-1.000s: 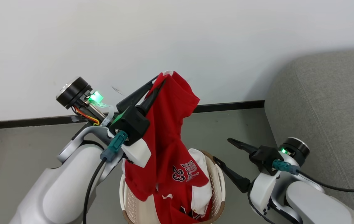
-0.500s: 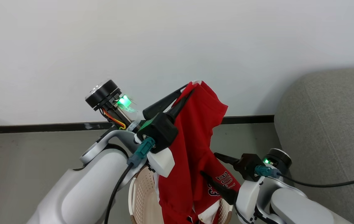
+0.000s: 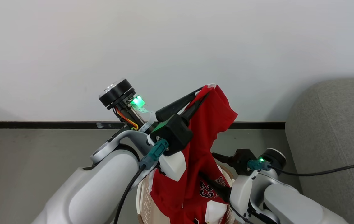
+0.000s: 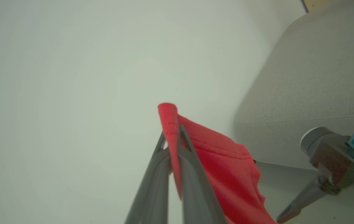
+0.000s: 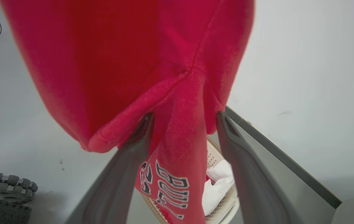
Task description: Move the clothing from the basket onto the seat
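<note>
Left gripper (image 3: 207, 91) clamped on the hem of the jersey (image 3: 201, 133), held high so the cloth hangs free with its tail over the basket (image 3: 142, 199); right gripper (image 3: 207, 164) spread wide astride the hanging fold, gripping nothing, likely poised to steady it toward the seat (image 3: 329, 124) alongside.

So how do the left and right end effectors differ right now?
The left end effector is shut, pinching the top edge of the red garment; the right end effector is open, straddling a hanging fold. The left sits high above the basket; the right sits lower, near its rim. Both are at the same garment.
</note>
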